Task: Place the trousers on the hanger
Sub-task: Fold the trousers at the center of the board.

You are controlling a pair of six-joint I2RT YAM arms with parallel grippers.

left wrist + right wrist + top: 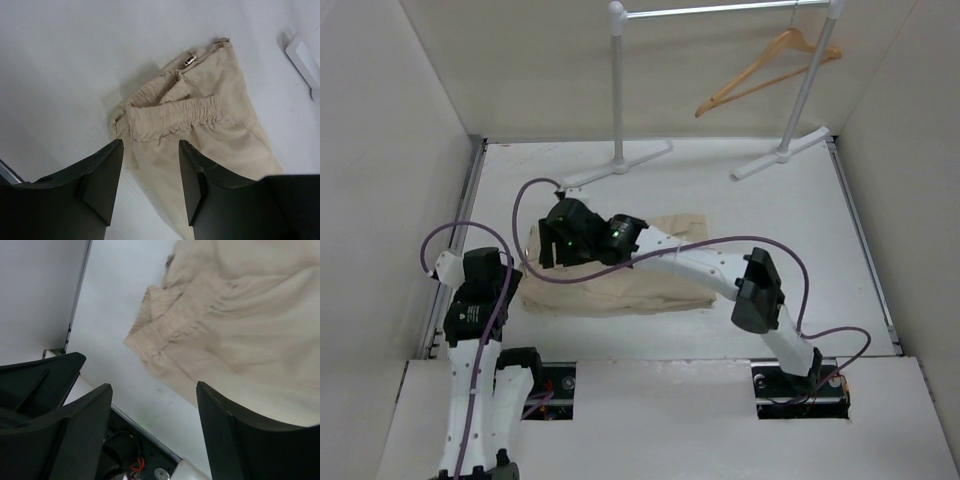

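Flat white table (pixel 720 200), white tubular metal clothes rail (pixel 617 90) at its back, soft folded beige cloth cargo trousers (pixel 650 285) lying mid-table, gathered waistband (pixel 175 114) leftward, light-brown triangular wooden hanger (pixel 745 73) hooked on the rail, black right gripper (pixel 152 390) over the waistband, jaws wide, empty, black left gripper (pixel 150 146) jaws part open, empty

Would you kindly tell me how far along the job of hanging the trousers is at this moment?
Done: nothing yet. The beige cloth cargo trousers lie folded on the white table, and the light-brown wooden hanger hangs bare on the white rail. In hand: the left arm and right arm hold open jaws by the gathered waistband, gripping nothing. Remaining: grasp, lift and drape over the hanger's crossbar.
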